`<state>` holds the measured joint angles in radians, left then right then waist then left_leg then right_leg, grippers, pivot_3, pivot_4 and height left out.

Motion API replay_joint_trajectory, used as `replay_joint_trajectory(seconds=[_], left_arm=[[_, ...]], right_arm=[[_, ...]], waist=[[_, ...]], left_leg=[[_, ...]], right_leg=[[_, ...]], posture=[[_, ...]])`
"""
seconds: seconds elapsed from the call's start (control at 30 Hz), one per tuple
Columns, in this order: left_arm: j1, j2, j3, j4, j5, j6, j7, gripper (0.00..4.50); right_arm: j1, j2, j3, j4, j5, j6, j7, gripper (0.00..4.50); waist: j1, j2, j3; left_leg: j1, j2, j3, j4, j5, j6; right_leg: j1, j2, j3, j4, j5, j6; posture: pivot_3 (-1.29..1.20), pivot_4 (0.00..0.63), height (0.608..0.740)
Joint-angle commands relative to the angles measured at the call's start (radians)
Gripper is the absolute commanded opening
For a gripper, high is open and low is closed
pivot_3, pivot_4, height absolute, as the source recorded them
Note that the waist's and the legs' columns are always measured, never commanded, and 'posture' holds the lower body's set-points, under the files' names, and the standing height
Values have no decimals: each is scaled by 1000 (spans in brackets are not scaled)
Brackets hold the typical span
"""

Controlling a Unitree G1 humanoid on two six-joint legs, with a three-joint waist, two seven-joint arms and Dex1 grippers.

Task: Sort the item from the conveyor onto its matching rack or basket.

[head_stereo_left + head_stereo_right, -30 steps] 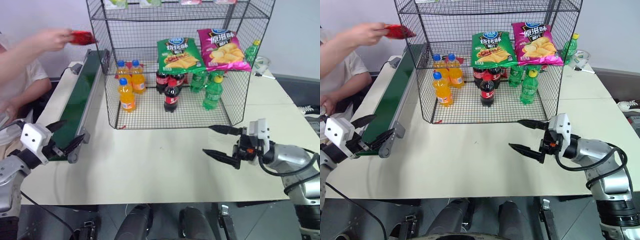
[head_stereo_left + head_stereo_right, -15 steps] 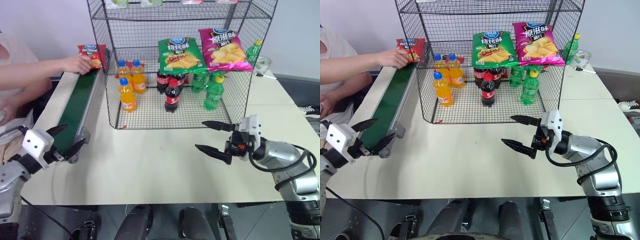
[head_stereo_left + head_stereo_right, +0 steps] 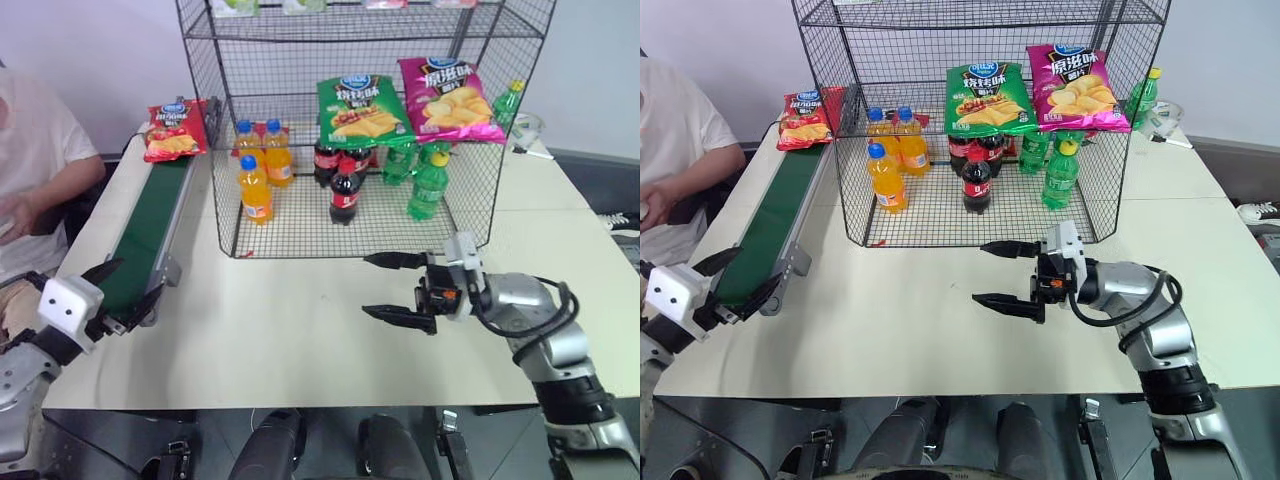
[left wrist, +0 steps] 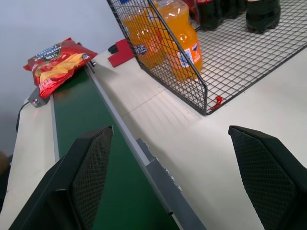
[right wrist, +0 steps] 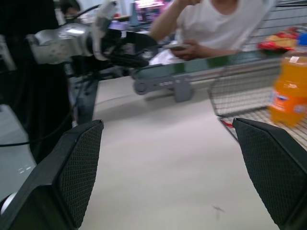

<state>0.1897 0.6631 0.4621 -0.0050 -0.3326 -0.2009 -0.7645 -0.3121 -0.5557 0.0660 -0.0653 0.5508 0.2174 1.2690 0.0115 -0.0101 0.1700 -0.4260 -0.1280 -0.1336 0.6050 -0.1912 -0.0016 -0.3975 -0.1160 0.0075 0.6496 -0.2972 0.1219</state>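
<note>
I see the bag (image 3: 172,130) lying at the conveyor's (image 3: 150,225) far end, straight up the belt from my open, empty left gripper (image 3: 122,290) at the near end, which I judge far nearer than my open right gripper (image 3: 390,287).

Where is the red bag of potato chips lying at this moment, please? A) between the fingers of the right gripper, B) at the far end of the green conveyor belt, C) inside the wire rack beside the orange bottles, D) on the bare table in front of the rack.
B: the red bag of potato chips rests at the far end of the conveyor, outside the rack and untouched by either gripper.
</note>
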Motion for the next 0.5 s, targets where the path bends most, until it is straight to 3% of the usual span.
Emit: replay_joint_trajectory(seconds=[0.03,0.2,0.33,0.43,0.5], left_arm=[[15,18,31,-50,-13,-21,-13,4034],[49,22,63,-28,28,-86,7,4034],[88,42,96,17,140,-233,41,4034],[156,56,137,87,321,-416,134,4034],[209,70,214,173,558,-603,319,4034]], right_arm=[[-51,35,7,56,-44,-68,-5,4500],[-59,40,-1,120,-87,-137,5,4500],[-54,45,-3,113,-88,-141,-1,4500],[-53,49,0,107,-92,-147,-9,4500],[-57,52,4,99,-90,-144,-11,4500]], waist=[[-1,0,0],[-1,0,0],[-2,0,0],[-4,0,0],[-7,0,0]], left_leg=[[0,0,0,0,0,0],[0,0,0,0,0,0],[0,0,0,-1,0,0],[0,0,0,-1,0,0],[0,0,1,-2,0,0]], right_leg=[[0,0,0,0,0,0],[0,1,0,0,0,0],[-1,1,0,0,0,0],[-1,0,1,0,0,0],[-1,0,1,0,0,0]], posture=[[0,150,740],[0,150,740],[0,150,740],[0,150,740],[0,150,740]])
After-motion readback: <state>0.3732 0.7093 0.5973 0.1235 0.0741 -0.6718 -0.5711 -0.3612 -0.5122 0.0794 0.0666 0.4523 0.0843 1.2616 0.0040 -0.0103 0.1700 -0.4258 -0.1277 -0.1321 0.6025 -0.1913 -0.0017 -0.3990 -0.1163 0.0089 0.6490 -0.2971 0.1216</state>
